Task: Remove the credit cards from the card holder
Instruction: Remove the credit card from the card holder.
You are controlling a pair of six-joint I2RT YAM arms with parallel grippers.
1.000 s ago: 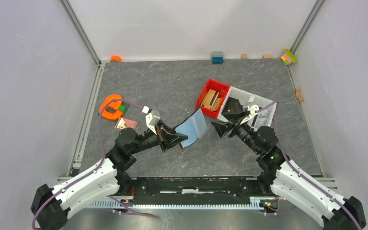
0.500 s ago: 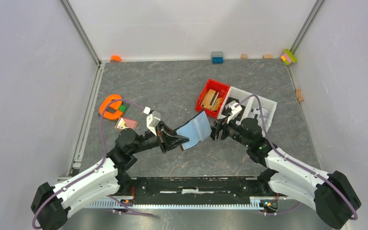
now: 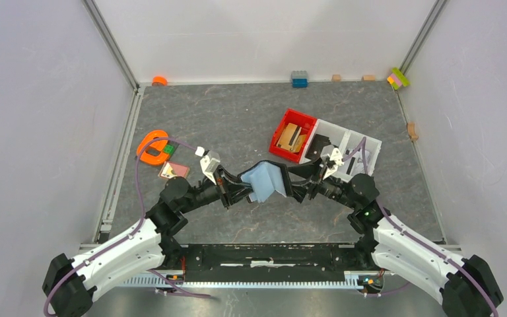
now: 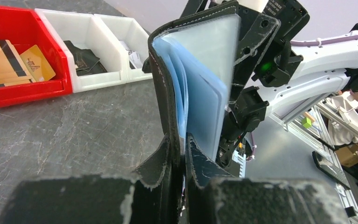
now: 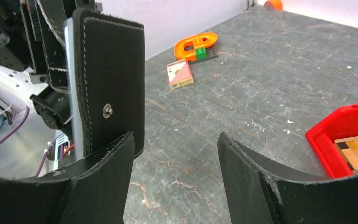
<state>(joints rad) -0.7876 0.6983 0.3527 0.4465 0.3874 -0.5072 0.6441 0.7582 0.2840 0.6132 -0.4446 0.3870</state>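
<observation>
My left gripper [image 3: 244, 193] is shut on the card holder [image 3: 267, 181], a black wallet with a pale blue-grey inside, held upright above the table and half folded. In the left wrist view my left gripper [image 4: 185, 147] pinches its lower edge [image 4: 168, 84]; I cannot make out any card among the blue sleeves. My right gripper [image 3: 298, 188] is open at the holder's right side. In the right wrist view, where my right gripper [image 5: 176, 137] shows, the black flap with a metal stud [image 5: 114, 79] stands right by the left finger. A pinkish box [image 3: 173, 170] lies on the table at the left.
A red bin [image 3: 277, 135] with tan flat pieces and a white bin [image 3: 370, 148] with dark items stand behind the right gripper. An orange ring with a green brick [image 3: 152, 146] lies at the left. Small blocks line the back wall.
My right gripper has moved a little left, beside the card holder. The holder has gone from spread open to half folded. My left gripper has held on.
</observation>
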